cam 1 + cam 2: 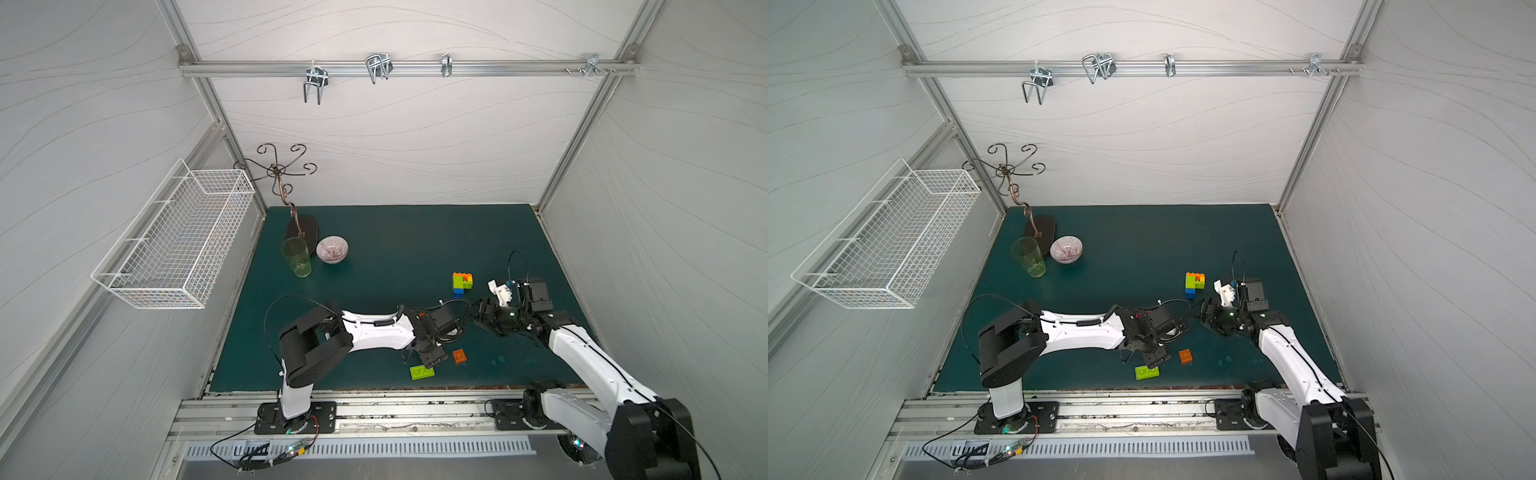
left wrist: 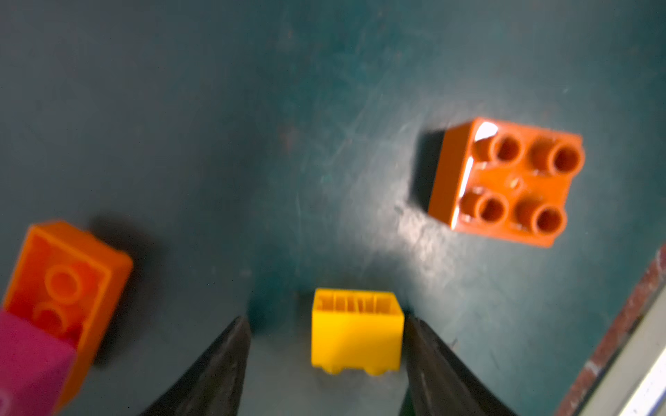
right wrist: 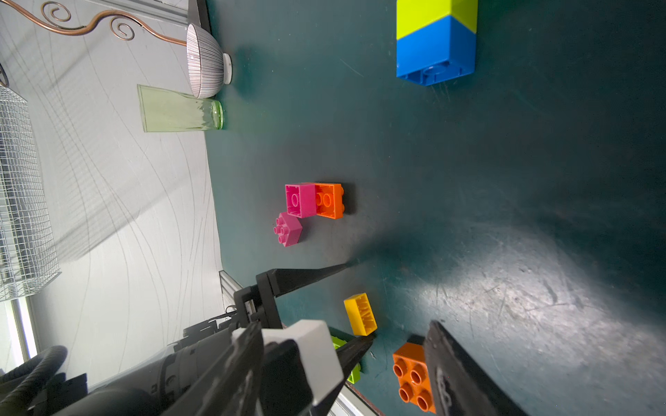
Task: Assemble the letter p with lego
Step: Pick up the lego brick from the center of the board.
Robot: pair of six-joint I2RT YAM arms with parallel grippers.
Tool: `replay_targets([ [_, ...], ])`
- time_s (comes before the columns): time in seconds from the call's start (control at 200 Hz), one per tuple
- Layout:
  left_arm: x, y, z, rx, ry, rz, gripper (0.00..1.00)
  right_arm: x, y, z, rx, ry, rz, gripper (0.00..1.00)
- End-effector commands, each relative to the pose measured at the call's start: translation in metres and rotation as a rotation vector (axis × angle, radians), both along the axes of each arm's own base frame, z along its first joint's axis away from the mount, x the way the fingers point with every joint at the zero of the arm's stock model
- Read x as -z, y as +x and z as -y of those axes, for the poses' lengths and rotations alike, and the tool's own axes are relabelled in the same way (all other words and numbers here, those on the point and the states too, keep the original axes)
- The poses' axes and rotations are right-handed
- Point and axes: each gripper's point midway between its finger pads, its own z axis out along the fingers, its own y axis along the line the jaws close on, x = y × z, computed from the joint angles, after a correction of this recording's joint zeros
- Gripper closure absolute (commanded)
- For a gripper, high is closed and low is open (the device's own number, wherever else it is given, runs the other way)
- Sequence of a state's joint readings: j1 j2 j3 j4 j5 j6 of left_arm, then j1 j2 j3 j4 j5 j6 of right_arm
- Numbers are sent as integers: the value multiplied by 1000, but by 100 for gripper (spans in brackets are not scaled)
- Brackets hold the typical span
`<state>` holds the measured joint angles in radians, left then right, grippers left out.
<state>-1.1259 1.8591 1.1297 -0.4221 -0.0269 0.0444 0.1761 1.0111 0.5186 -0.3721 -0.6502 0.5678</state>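
Bystander items, far-left corner of the bench (image 1: 395, 241).
Striped bowl (image 1: 332, 249) just beside upright green glass (image 1: 296, 256), both near the copper scroll stand (image 1: 305, 229); white wire basket (image 1: 174, 245) on left wall; metal hooks (image 1: 316, 83) on back rail.

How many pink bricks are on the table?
2. One pink brick lies on its side against an orange brick; a loose pink brick sits just beside them. Neither shows in the top views, so others may be hidden too.
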Motion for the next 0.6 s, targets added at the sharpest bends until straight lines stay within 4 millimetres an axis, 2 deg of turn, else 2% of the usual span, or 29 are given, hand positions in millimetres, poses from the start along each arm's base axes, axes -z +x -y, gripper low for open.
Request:
replay_targets([
  [0.0,-2,-9,-9,-30,5,-41,32,0,-1,-1,-8,13,11,28],
  [0.08,-1,-11,-8,-25,-6,-51,36,-1,-1,-1,-10,16,11,28],
  [0.31,6,-14,-1,10,0,-51,39,-1,-3,-1,-11,15,13,28],
  [0.46,8,-18,7,29,-6,-63,48,-1,-5,-1,-11,15,12,28],
  [0.595,10,-20,10,33,-13,-68,48,0,-5,-1,-12,16,10,28],
])
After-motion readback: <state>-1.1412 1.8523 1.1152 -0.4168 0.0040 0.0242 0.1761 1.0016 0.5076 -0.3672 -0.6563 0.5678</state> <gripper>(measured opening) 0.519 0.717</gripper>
